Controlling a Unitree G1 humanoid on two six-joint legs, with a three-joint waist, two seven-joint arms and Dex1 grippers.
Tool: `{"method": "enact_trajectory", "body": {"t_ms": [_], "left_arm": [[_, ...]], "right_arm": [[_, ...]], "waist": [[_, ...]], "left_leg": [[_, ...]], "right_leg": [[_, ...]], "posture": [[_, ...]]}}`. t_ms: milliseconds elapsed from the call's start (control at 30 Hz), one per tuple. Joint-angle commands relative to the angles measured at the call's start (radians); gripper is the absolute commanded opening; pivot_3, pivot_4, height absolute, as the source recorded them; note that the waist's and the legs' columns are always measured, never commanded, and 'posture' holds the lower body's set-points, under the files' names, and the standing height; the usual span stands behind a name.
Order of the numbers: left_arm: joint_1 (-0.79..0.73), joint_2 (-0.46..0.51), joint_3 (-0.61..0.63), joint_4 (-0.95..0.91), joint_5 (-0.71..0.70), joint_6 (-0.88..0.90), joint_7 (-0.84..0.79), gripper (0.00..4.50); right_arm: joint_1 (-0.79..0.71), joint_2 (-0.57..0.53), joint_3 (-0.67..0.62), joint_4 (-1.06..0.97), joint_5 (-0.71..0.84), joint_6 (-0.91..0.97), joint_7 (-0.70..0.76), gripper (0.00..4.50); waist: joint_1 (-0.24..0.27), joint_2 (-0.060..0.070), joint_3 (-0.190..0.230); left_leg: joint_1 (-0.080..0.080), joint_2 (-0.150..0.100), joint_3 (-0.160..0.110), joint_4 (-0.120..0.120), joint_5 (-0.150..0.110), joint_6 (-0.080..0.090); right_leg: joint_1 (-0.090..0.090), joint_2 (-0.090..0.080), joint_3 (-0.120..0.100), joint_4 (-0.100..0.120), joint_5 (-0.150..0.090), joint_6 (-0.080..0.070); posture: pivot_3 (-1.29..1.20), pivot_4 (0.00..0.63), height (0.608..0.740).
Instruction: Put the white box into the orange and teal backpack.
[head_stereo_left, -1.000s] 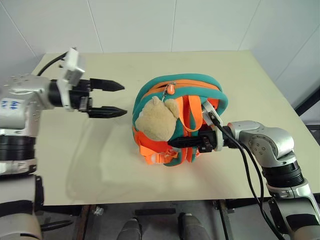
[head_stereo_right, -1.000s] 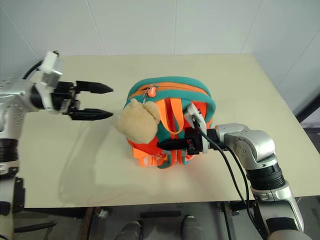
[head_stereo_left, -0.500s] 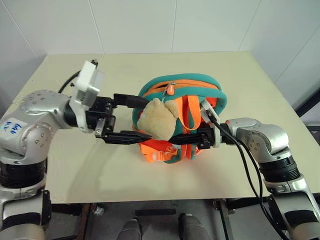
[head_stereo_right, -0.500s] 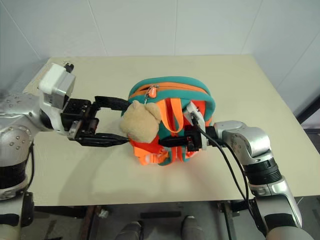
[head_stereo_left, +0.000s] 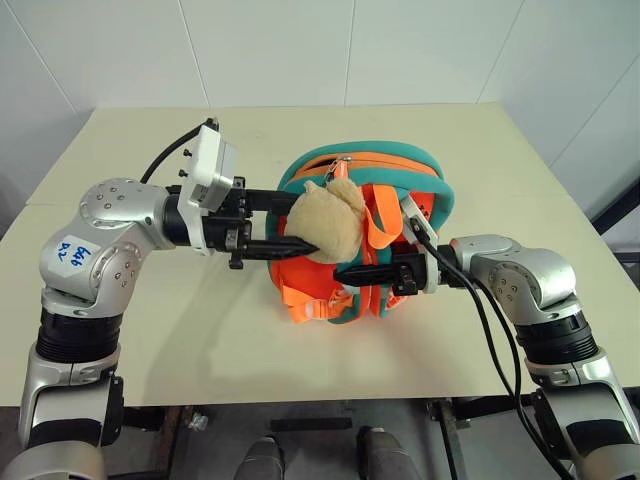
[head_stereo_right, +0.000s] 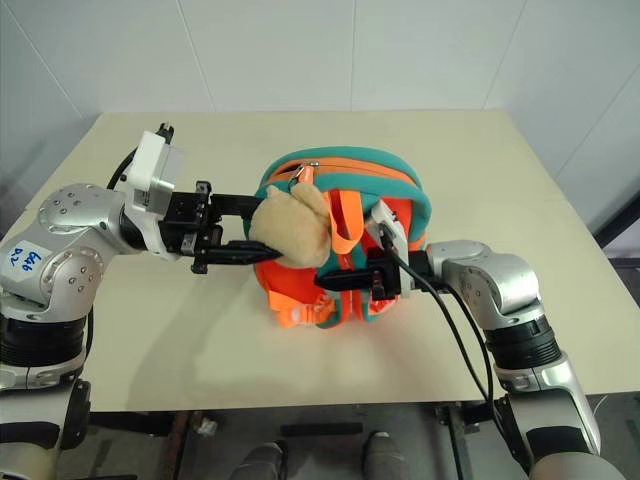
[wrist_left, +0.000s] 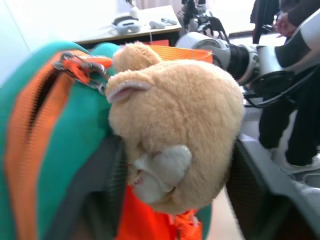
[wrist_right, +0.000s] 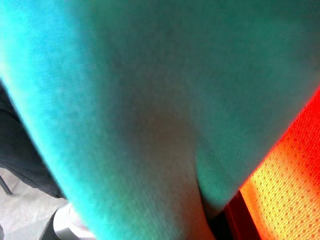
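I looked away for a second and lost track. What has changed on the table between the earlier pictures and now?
The left gripper swung in from the open table toward the orange and teal backpack and its fingers have narrowed around the tan plush toy, which is pushed closer against the bag. The right gripper stayed shut at the backpack's front; the backpack kept its place.

The orange and teal backpack (head_stereo_left: 400, 190) looks like soft matt cloth with woven orange webbing, the toy (head_stereo_left: 328, 228) on it is fuzzy tan plush, and the surface (head_stereo_left: 500, 160) is smooth matt cream.
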Motion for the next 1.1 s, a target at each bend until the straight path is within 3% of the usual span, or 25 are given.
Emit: {"method": "enact_trajectory", "body": {"t_ms": [33, 100, 400, 500, 633, 933, 1100], "left_arm": [[-0.044, 0.031, 0.051, 0.028, 0.0, -0.022, -0.005, 1.56], [-0.071, 0.06, 0.081, 0.059, -0.027, 0.003, -0.016, 1.11], [-0.052, 0.359, 0.098, 0.361, 0.071, 0.005, -0.198, 1.11], [-0.005, 0.388, 0.103, 0.456, 0.085, 0.004, -0.239, 1.11], [0.103, 0.355, 0.046, 0.556, 0.169, -0.09, -0.255, 1.11], [0.244, 0.019, -0.027, 0.513, 0.215, -0.162, -0.08, 1.11], [0.279, -0.06, -0.048, 0.54, 0.277, -0.257, -0.045, 1.11]], "right_arm": [[0.006, 0.006, -0.017, -0.033, 0.011, -0.002, -0.008, 0.0], [0.008, 0.006, -0.018, -0.035, 0.012, -0.002, -0.01, 0.0], [0.037, 0.007, -0.032, -0.055, 0.018, -0.006, -0.031, 0.0], [0.047, 0.01, -0.035, -0.062, 0.018, -0.008, -0.039, 0.0], [0.053, 0.021, -0.041, -0.067, 0.022, -0.01, -0.055, 0.0], [0.085, 0.034, -0.06, -0.101, 0.043, 0.006, -0.105, 0.0], [0.109, 0.039, -0.072, -0.123, 0.047, 0.008, -0.138, 0.0]], "waist": [[0.0, 0.0, 0.0], [-0.001, 0.0, 0.0], [-0.018, 0.0, 0.0], [-0.022, 0.0, 0.0], [-0.026, 0.0, 0.0], [-0.018, 0.0, -0.001], [0.012, 0.001, -0.002]], "left_leg": [[0.0, 0.0, 0.0, 0.0, 0.0, 0.0], [0.0, 0.0, 0.0, 0.0, 0.0, 0.0], [0.001, 0.0, 0.0, -0.001, 0.0, 0.0], [0.001, 0.0, 0.0, -0.001, 0.0, 0.0], [0.001, 0.0, 0.001, -0.001, 0.0, 0.0], [0.002, 0.0, 0.0, -0.001, 0.0, 0.0], [0.01, -0.001, 0.0, -0.001, 0.0, 0.001]], "right_leg": [[0.0, 0.0, 0.0, 0.0, 0.0, 0.0], [0.0, 0.0, 0.0, 0.0, 0.0, 0.0], [0.0, 0.0, 0.0, 0.001, 0.0, 0.0], [0.0, 0.0, 0.0, 0.001, 0.0, 0.0], [0.0, 0.0, 0.0, 0.002, -0.001, -0.001], [0.0, 0.0, 0.0, 0.005, -0.001, -0.002], [0.009, -0.001, 0.0, 0.001, -0.001, -0.001]], "posture": [[0.0, 0.15, 0.74], [0.0, 0.15, 0.74], [0.0, 0.15, 0.74], [0.0, 0.15, 0.74], [0.0, 0.15, 0.74], [0.0, 0.15, 0.74], [0.0, 0.15, 0.74]]}}
